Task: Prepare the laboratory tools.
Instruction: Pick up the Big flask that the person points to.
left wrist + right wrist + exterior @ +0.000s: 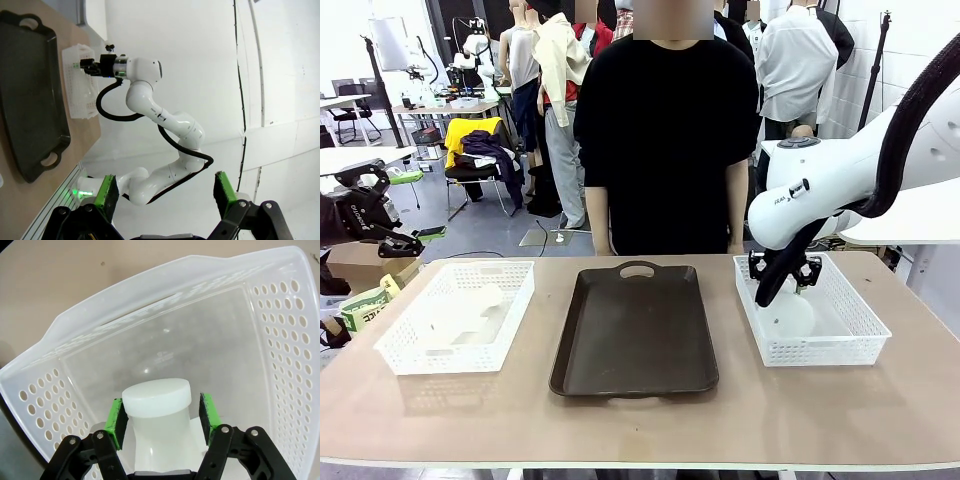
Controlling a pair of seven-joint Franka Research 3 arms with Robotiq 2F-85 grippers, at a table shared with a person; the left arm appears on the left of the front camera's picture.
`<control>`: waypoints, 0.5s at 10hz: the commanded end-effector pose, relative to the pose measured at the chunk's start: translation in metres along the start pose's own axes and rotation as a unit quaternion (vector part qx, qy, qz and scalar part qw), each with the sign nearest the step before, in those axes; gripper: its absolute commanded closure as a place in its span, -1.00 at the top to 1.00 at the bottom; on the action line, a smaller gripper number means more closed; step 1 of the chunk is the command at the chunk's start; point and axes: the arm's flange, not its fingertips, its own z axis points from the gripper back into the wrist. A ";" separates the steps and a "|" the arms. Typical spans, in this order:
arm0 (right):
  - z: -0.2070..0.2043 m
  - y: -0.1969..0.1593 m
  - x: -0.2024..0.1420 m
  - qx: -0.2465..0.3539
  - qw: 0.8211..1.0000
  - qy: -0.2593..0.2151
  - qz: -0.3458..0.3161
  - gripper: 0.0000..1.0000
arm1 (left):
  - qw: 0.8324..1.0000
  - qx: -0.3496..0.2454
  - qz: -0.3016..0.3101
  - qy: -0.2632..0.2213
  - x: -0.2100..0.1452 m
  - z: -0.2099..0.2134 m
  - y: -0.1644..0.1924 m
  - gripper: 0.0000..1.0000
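Note:
A milky-white flask (790, 317) lies on its side inside the right white basket (860, 335). My right gripper (782, 272) reaches down into that basket and is partly open around the flask's neck. In the right wrist view the green pads (116, 423) stand on both sides of the capped neck of the flask (157, 395), not held by the right gripper (161, 416). A second milky flask (465, 318) lies on its side in the left basket (405, 360). My left gripper (418, 240) hovers open off the table's left edge, with nothing between the fingers of the left gripper (165, 192).
A dark brown tray (635, 335) with handles lies bare between the two baskets. A person in black stands at the far edge behind it. The left wrist view shows the tray (30, 95) and the right basket (82, 85) from the side.

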 end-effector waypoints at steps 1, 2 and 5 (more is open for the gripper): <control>-0.002 0.004 0.006 0.008 1.000 0.010 0.006 0.46 | 1.000 -0.006 -0.003 0.002 -0.002 0.002 -0.002 1.00; -0.001 0.004 0.005 0.002 1.000 0.005 0.012 0.29 | 1.000 -0.006 -0.003 0.002 -0.002 0.002 -0.002 1.00; -0.001 0.004 0.006 -0.004 1.000 0.016 0.010 -0.67 | 1.000 -0.006 -0.003 0.002 -0.002 0.002 -0.002 1.00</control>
